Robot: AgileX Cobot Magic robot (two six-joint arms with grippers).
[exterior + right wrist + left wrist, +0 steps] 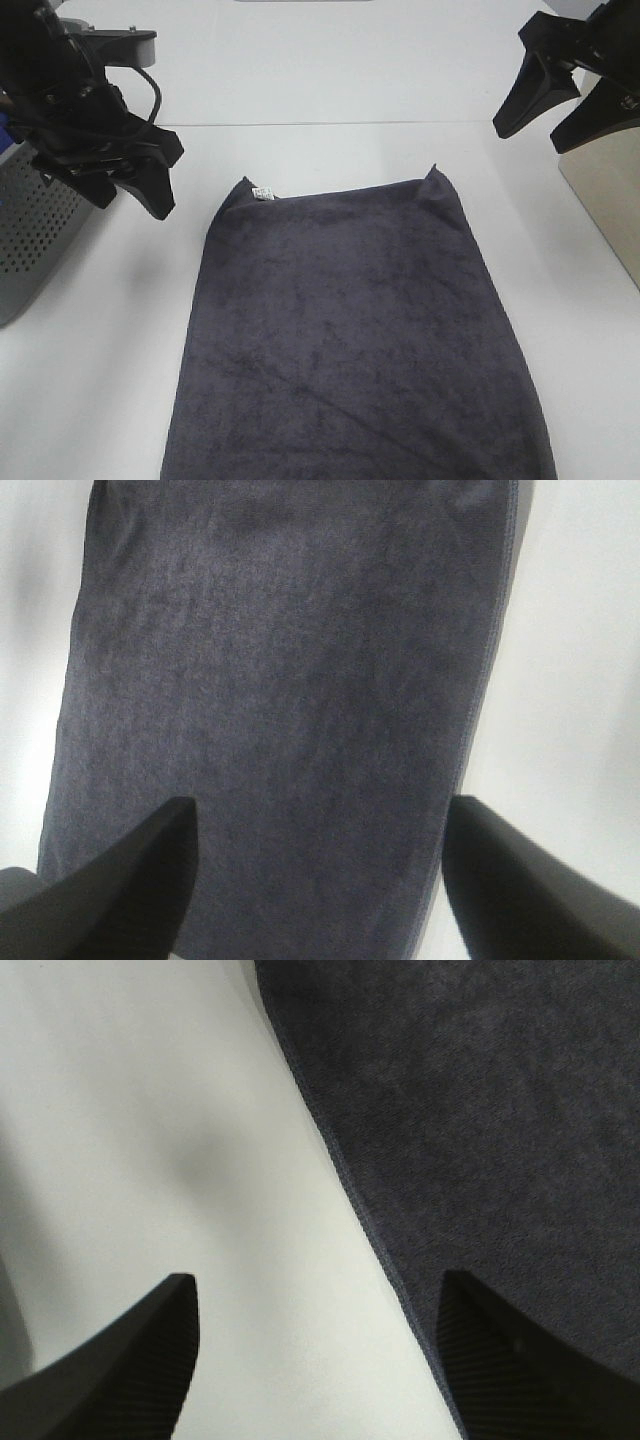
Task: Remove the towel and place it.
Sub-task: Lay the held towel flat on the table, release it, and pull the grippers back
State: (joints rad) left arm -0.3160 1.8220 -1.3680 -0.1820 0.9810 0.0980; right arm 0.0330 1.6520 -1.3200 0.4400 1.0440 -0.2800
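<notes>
**Task item.** The large rectangular dark charcoal-grey terry towel (355, 330) lies spread flat on the white table top (100, 380), in the middle of the exterior view. Its near end runs out of the lower edge of the picture. Its 2 far corners stand up in small peaks. A small white tag (264, 193) sits at the far left corner. The cloth shows only faint creases.

**Left claw.** The black left gripper (135, 205) hangs above the table, just beside the towel's left edge and clear of it. Its 2 fingers are spread wide with nothing between them. In the left wrist view (317, 1280), the towel's hem runs diagonally between the fingers. One finger is over bare table and the other over cloth.

**Right claw.** The black right gripper (530, 140) is raised at the far right, well apart from the towel. It is parted wide and empty. In the right wrist view (320, 802), the towel lies below it, seen between the fingers.

**Surroundings.** A grey perforated basket (30, 240) stands at the left edge, partly behind the left arm. A beige panel (610, 200) sits at the right edge.
</notes>
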